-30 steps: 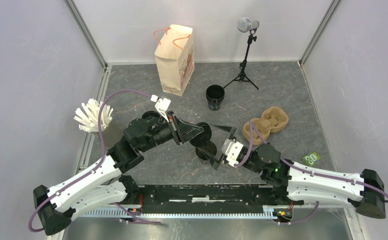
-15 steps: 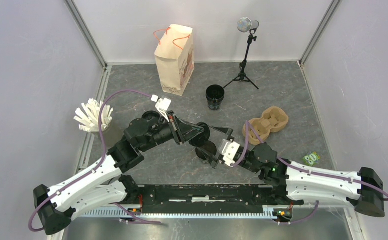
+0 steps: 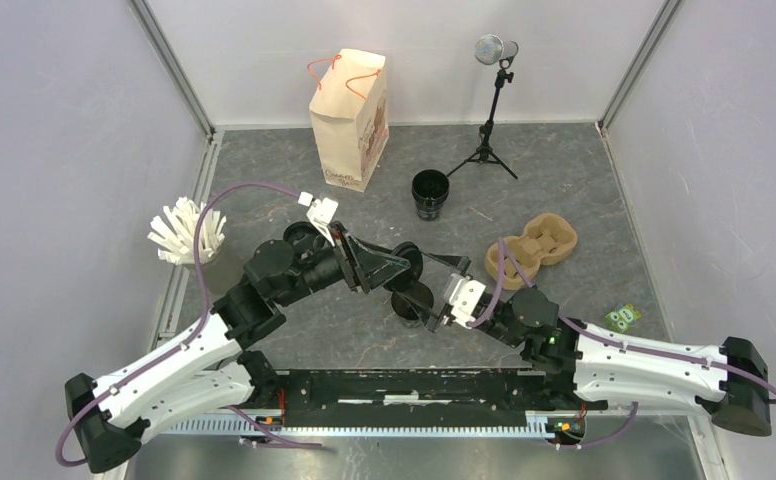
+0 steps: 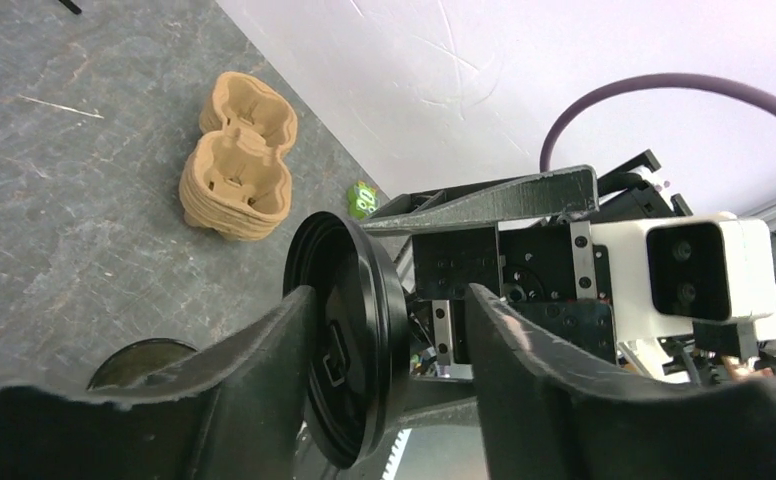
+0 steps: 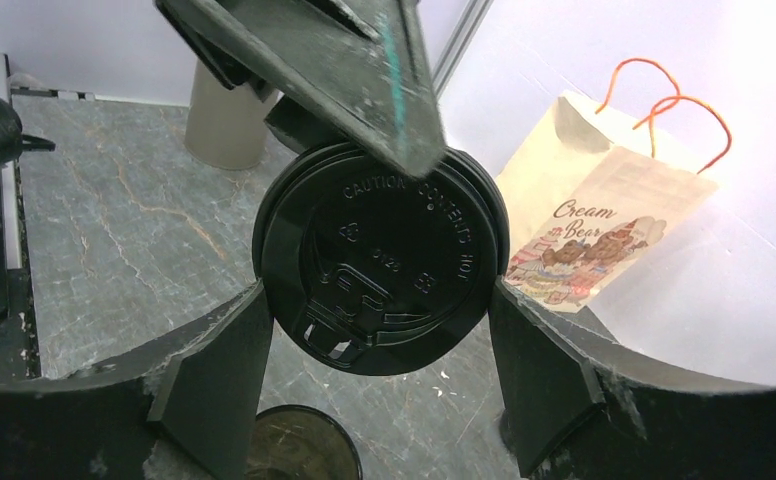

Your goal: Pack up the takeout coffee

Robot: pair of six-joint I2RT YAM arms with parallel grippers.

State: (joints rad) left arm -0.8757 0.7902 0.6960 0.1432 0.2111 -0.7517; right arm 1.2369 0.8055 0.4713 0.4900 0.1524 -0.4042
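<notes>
Two arms meet in the middle, and between them a round black lid point(image 5: 382, 250) stands on its edge in the air. Right under it sits an open cup point(image 3: 413, 302) with no lid on.

The left gripper point(image 4: 392, 305) is partly open. One of its fingers is right against the lid, and the other stands clear of it with a gap showing. The right gripper point(image 5: 379, 295) is wide, with one finger at each side of the lid's rim. I cannot tell if it is squeezing yet.

Another black cup point(image 3: 430, 192) waits farther back, near the paper bag point(image 3: 349, 120). The brown carrier point(image 3: 532, 247) lies off to the right.

I think the lid is being passed from one arm to the other. To do it well, the right fingers should pinch the rim firmly before the left arm pulls off. Then the lid should be turned flat, lined up over the open cup, and pressed down evenly so nothing spills.
</notes>
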